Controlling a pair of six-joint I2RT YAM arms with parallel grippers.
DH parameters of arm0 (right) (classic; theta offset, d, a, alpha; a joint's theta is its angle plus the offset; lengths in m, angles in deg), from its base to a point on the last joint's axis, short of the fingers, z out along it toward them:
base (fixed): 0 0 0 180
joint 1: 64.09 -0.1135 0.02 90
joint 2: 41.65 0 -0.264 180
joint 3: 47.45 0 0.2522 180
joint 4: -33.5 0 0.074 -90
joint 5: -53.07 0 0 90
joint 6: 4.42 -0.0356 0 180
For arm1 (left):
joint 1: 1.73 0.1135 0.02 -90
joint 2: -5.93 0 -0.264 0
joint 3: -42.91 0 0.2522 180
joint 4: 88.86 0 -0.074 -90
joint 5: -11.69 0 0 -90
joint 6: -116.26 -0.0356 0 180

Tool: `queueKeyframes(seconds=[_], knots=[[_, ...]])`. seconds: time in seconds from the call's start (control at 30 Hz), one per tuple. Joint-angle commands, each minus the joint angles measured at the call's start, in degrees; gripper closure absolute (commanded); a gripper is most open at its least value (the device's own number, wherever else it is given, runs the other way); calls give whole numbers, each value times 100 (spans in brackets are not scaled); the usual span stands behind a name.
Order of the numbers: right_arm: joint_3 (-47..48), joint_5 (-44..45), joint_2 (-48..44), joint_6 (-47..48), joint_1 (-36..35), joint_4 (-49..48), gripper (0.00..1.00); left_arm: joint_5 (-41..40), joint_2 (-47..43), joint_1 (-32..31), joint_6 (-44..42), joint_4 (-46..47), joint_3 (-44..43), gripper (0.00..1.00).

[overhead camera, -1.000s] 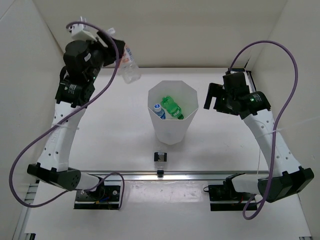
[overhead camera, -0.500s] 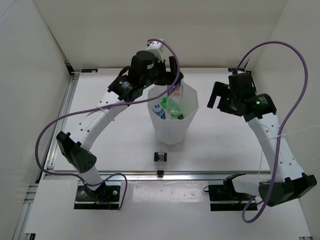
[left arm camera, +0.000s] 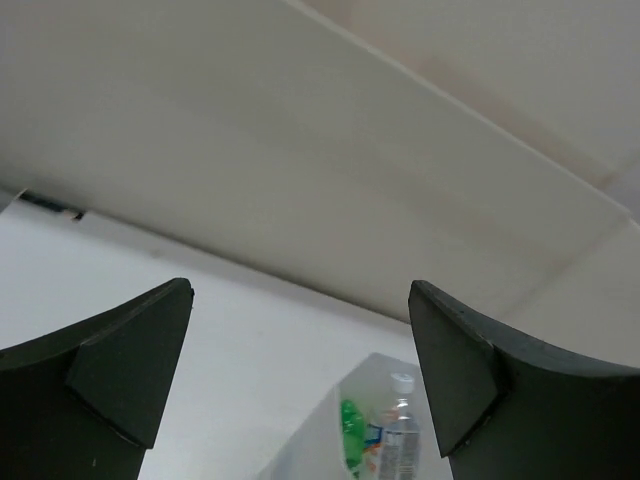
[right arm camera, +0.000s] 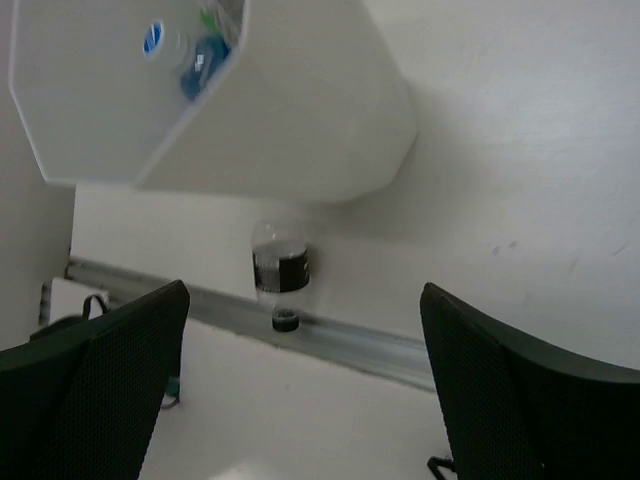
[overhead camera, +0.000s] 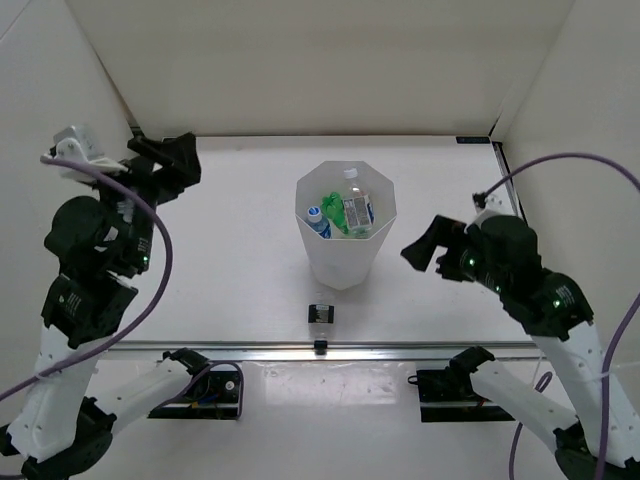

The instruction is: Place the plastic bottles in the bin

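Observation:
The white bin (overhead camera: 378, 245) stands at the table's middle. Inside it lie a green bottle (overhead camera: 331, 204), a blue-labelled bottle (overhead camera: 318, 222) and a clear bottle with a white-red label (overhead camera: 355, 208). My left gripper (overhead camera: 168, 163) is raised at the far left, well away from the bin, open and empty. From the left wrist view, the bin (left arm camera: 325, 445) shows low between the spread fingers (left arm camera: 120, 370), with the green bottle (left arm camera: 352, 425) and a white-capped bottle (left arm camera: 402, 435) in it. My right gripper (overhead camera: 425, 252) hangs open and empty to the right of the bin.
A small clear bottle with a black label lies just in front of the bin, near the metal rail (overhead camera: 400, 348). In the right wrist view it looks like a clear thing with a black band (right arm camera: 280, 272) below the bin (right arm camera: 300, 120). Walls close off the left, back and right.
The left gripper carried the white-red labelled bottle over the bin, opened and let it fall in, then swung back to the far left. The right arm drew back toward the near side.

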Motion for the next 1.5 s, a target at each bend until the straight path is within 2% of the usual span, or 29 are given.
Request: queueKeyframes(seconds=[0.0, 0.1, 0.23, 0.4, 0.43, 0.5, 0.57, 0.63, 0.73, 0.9, 1.13, 1.47], knots=[[-995, -511, -742, -702, -475, 123, 0, -855, 73, 166, 523, -1012, 794, 0], [-1837, -660, -1430, -967, -879, 123, 0, -916, -33, 166, 1075, -1602, 1058, 0], [-2428, -915, -1485, -828, -1301, -218, 1, -917, -33, 166, 1604, -2297, 1331, 0], [-2614, -908, -563, -308, -1652, -816, 2, 162, -472, 166, 1895, -2299, 2305, 0], [-2614, -794, -422, -308, -1949, -939, 2, 242, -551, 166, 2000, -2298, 2716, 0], [-2614, -390, 61, -412, -2337, -1300, 2, 243, -813, 166, 2527, -2403, 3044, 0], [-2553, -30, 667, -475, -3022, -1589, 2, 243, -990, 166, 2808, -2404, 3466, 0], [-2256, 594, 1123, -615, -3592, -1591, 1, 243, -1123, 166, 2863, -2404, 3694, 0], [-1939, 1052, 2063, -616, -3972, -1591, 1, 243, -1193, 166, 2916, -2667, 3696, 0], [-1543, 1124, 2951, -457, -4027, -2231, 2, 243, -1246, 166, 2916, -2975, 3748, 0], [-752, 1072, 4148, -580, -3974, -2531, 0, 243, -1299, 166, 2863, -3186, 3801, 0], [-330, 1071, 5186, -1055, -3868, -2295, 1, 243, -1404, 166, 2625, -3371, 3801, 0]])
